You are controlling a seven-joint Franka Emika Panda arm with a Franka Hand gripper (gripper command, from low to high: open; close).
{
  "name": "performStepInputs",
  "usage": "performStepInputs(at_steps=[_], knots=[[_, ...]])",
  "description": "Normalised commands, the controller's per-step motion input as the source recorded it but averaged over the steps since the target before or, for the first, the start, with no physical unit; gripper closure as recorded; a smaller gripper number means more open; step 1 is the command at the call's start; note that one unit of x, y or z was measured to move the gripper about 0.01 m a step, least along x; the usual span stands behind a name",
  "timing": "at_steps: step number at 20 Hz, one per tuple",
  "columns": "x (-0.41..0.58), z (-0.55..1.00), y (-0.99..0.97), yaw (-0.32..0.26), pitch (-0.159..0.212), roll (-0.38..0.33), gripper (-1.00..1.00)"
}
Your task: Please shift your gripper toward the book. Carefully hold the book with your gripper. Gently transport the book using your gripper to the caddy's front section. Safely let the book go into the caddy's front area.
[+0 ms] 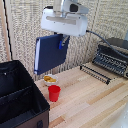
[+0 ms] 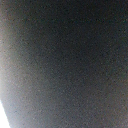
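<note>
The navy-blue book [image 1: 50, 54] hangs in the air, upright and slightly tilted, with its pale page edge toward the exterior view's left. My gripper [image 1: 63, 41] is shut on the book's upper right corner, blue-tipped fingers clamping it under the white-grey block. The book is above the table, to the right of the black caddy [image 1: 20, 97], which fills the lower left with its inner divider visible. In the wrist view a dark blurred surface, the book [image 2: 64, 60], covers almost the whole picture.
A red cup [image 1: 54, 93] stands on the wooden table beside the caddy. Behind it is a small bowl with yellow contents [image 1: 50, 79]. A black-and-silver toaster oven [image 1: 112, 57] with its door down sits at the right.
</note>
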Motion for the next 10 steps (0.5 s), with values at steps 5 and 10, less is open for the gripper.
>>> performStepInputs(at_steps=[5, 10], knots=[[0.029, 0.12, 0.85, -0.098, 0.008, -0.014, 1.0], [0.026, 0.11, 0.85, -0.095, 0.013, -0.015, 1.0]])
